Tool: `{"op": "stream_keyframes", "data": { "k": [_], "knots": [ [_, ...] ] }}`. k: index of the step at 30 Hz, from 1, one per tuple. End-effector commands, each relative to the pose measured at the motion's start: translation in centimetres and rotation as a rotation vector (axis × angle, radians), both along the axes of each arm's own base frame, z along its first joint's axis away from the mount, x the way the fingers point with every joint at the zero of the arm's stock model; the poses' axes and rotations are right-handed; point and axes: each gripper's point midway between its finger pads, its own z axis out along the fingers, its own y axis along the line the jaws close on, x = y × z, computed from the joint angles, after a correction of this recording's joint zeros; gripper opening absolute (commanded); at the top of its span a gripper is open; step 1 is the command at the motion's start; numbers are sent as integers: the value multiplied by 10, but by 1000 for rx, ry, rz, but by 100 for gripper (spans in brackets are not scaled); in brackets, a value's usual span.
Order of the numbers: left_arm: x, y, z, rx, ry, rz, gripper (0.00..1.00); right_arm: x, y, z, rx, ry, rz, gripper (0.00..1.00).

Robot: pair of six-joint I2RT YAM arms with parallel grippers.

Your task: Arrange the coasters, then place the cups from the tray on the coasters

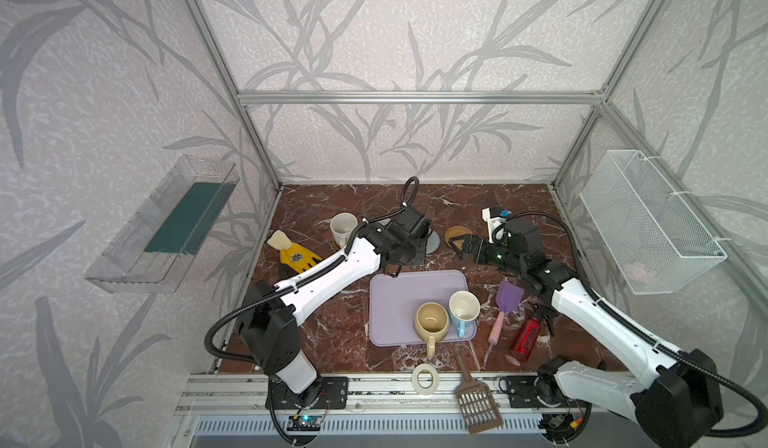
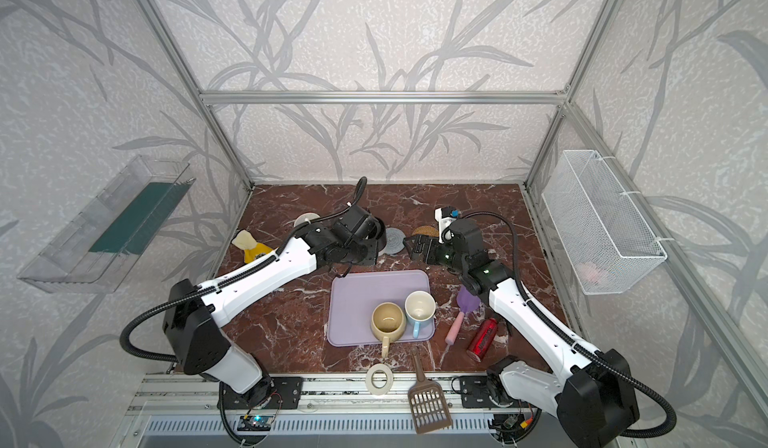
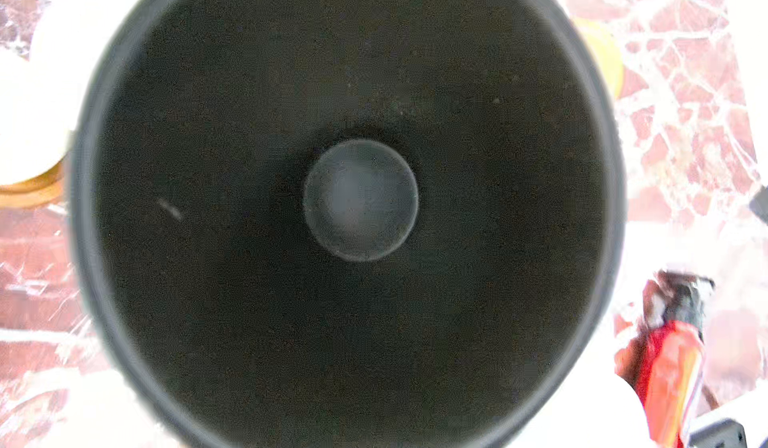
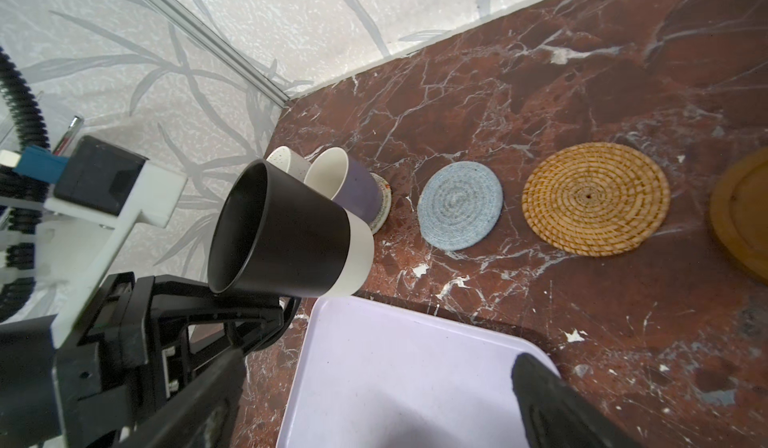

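The lavender mug (image 4: pixel 353 188) could be knocked if the black mug (image 4: pixel 286 225) is swung wide, since the two are close together; the white speckled mug (image 4: pixel 282 157) just beyond could be struck too. The grey-blue coaster (image 4: pixel 460 207), lying bare a little past the left hand (image 4: pixel 249 308), is judged to be the target. Being light and woven, it could be pushed aside if the mug is lowered off-centre or dragged. A tilted set-down could leave the mug rocking on the coaster's edge. The left wrist view is filled by the mug's dark inside, so little guidance is offered there.

The left hand is closed tight on the black mug, which appears to be held clear of the surface; the exact grip point is hidden. The right hand (image 1: pixel 456 245) is spread fully and nothing is held by it. It is poised over the far edge of the tray (image 4: pixel 395 363), with the tan rattan coaster (image 4: pixel 596 198) just ahead. The cream-yellow mug (image 1: pixel 432 321) and light blue mug (image 1: pixel 463 308) are left on the tray behind it.
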Motion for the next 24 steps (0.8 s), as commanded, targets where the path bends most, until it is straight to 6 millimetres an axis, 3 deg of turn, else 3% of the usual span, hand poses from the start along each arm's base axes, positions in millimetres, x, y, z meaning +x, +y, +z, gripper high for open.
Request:
{"op": "stream_keyframes", "data": {
  "k": [1,12,24],
  "knots": [
    [29,-17,26,-50,-99,3,0,9,5,20,48,-13,12,99],
    [80,-31,-2,-5,-94,90,0,28,0,16,85,25,-34,99],
    [106,-41,-29,29,-94,137,0,32,-6,2,101,49,-59,99]
  ]
}}
